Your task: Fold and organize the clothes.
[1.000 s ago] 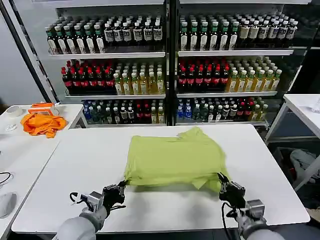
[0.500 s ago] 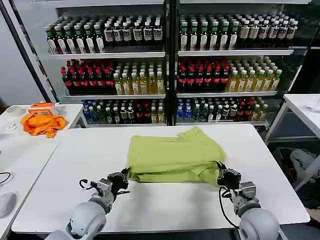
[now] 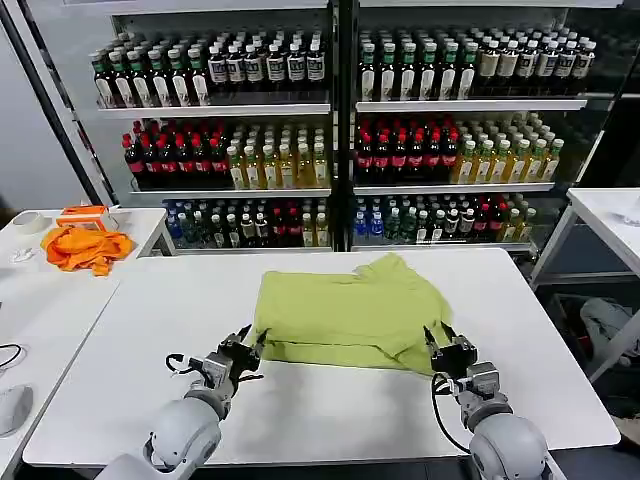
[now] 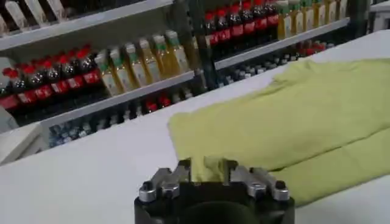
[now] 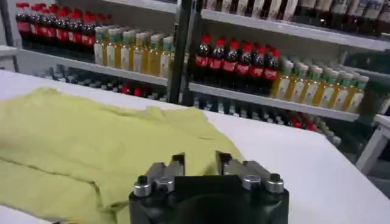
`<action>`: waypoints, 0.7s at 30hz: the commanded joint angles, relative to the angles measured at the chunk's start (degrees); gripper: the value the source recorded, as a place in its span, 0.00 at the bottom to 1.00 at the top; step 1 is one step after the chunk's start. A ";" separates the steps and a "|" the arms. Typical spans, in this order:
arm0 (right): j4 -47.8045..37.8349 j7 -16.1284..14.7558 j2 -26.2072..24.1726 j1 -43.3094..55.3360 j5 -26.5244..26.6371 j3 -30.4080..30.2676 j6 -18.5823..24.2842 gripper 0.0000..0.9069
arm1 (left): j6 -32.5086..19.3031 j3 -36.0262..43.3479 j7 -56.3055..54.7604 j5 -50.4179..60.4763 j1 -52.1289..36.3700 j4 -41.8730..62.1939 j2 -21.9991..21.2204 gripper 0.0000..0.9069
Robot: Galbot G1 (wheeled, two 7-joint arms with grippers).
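Lime T-shirt (image 3: pixel 345 312) lies folded, wrinkled, plain side up, on table (image 3: pixel 330 420).

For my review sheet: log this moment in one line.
T-shirt: folded on table | left gripper: open, near-left corner | right gripper: open, near-right corner

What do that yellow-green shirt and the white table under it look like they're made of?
The T-shirt looks like soft matte knit, probably cotton: it lies limp in a folded stack with gentle wrinkles and no shine. The table seems a hard, smooth white board, perhaps laminate, flat with a faint sheen. The open left pincer and right pincer sit at the shirt's near corners.
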 commanded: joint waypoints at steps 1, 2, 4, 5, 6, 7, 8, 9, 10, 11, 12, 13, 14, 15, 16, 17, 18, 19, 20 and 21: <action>4.47 0.39 2.56 -7.05 -1.24 3.27 -0.71 1.00 | 0.11 -1.68 -0.33 0.72 5.76 -1.39 -1.03 1.00; 4.44 0.38 3.05 -8.89 -1.30 3.63 -0.71 1.00 | 0.08 -1.70 -0.35 0.73 5.73 -0.94 -1.12 1.00; 3.74 0.68 3.84 -10.10 -1.20 3.70 -0.90 1.00 | -0.06 -1.75 -0.37 0.74 5.40 -0.01 -1.30 1.00; 3.21 0.91 4.11 -10.24 -0.96 3.73 -1.07 1.00 | -0.11 -1.78 -0.42 0.73 5.15 0.52 -1.41 1.00; 2.87 1.04 4.44 -10.24 -0.48 3.72 -1.32 1.00 | -0.12 -1.82 -0.47 0.62 4.66 0.93 -1.53 1.00; 2.53 1.11 4.65 -10.14 -0.08 3.70 -1.47 1.00 | -0.12 -1.83 -0.49 0.41 4.33 1.56 -1.66 0.92; 1.80 1.22 4.92 -9.76 1.11 3.59 -1.91 1.00 | -0.10 -1.81 -0.52 0.33 4.01 1.94 -1.76 0.77; 1.05 1.21 5.05 -9.42 1.65 3.41 -2.09 0.97 | -0.08 -1.71 -0.52 0.08 3.66 2.47 -2.02 0.38; 0.31 1.16 5.18 -8.94 1.68 3.24 -2.06 0.79 | 0.10 -1.63 -0.51 -0.33 3.35 2.99 -2.27 0.18; -0.38 1.26 5.26 -8.54 1.68 3.05 -2.04 0.58 | 0.25 -1.58 -0.46 -1.17 3.03 3.34 -2.41 0.11; -1.00 1.33 5.35 -8.15 1.97 2.89 -2.09 0.00 | 0.57 -1.53 -0.44 -1.58 2.70 3.83 -2.61 0.04; -1.30 1.33 5.35 -7.89 2.41 2.77 -2.08 0.00 | 0.65 -1.49 -0.37 -2.03 2.45 4.17 -2.83 0.02; -1.78 1.37 5.33 -7.60 3.24 2.58 -2.03 0.00 | 0.60 -1.44 -0.30 -2.14 2.34 4.31 -2.94 0.02; -2.12 1.48 5.33 -7.35 3.82 2.43 -1.79 0.00 | 0.48 -1.38 -0.23 -2.35 2.28 4.33 -3.00 0.02; -2.43 1.59 5.33 -7.09 4.16 2.26 -1.45 0.00 | 0.45 -1.34 -0.15 -2.90 2.26 4.32 -3.04 0.02; -2.79 1.56 5.31 -6.91 4.25 2.11 -1.11 0.00 | 0.37 -1.30 -0.07 -3.16 2.24 4.34 -3.05 0.02; -3.09 1.59 5.28 -6.73 4.15 1.95 -0.59 0.00 | 0.27 -1.26 0.03 -3.49 2.23 4.39 -3.05 0.02; -3.21 1.65 5.30 -6.69 4.05 1.93 -0.48 0.00 | 0.15 -1.26 0.12 -3.70 2.24 4.43 -3.03 0.02; -3.32 1.78 5.31 -6.59 3.99 1.90 -0.48 0.00 | -0.11 -1.27 0.33 -4.32 2.24 4.46 -2.98 0.02; -3.30 1.81 5.31 -6.52 3.98 1.95 -0.44 0.00 | -0.50 -1.32 0.66 -5.08 2.25 4.43 -2.88 0.02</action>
